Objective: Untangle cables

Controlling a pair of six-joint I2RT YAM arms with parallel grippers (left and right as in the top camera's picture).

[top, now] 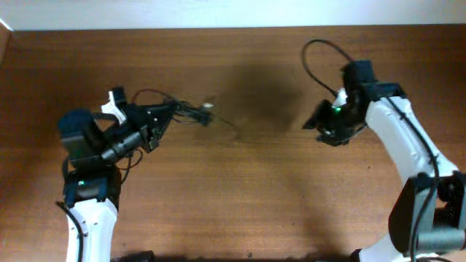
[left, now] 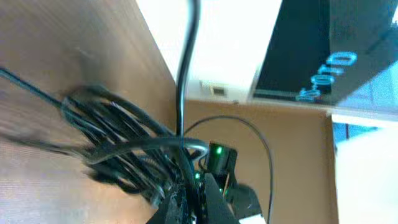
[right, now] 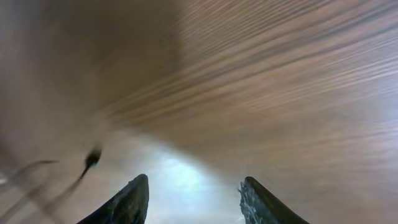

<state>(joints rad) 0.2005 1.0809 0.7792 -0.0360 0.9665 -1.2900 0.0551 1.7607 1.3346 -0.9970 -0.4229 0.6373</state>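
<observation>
Thin black tangled cables (top: 195,113), 9 o'clock, pinched by left gripper (top: 172,110); right gripper (right: 193,186) apart, empty. Hard pull may knot them tighter.

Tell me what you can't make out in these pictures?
Overhead: the cables are too small to count or trace knots.
Left wrist: blur smears the loops; the bottom edge cuts off the left gripper, so its grip is unclear.
Right wrist: blur hides the plug type beside the open right gripper.
</observation>
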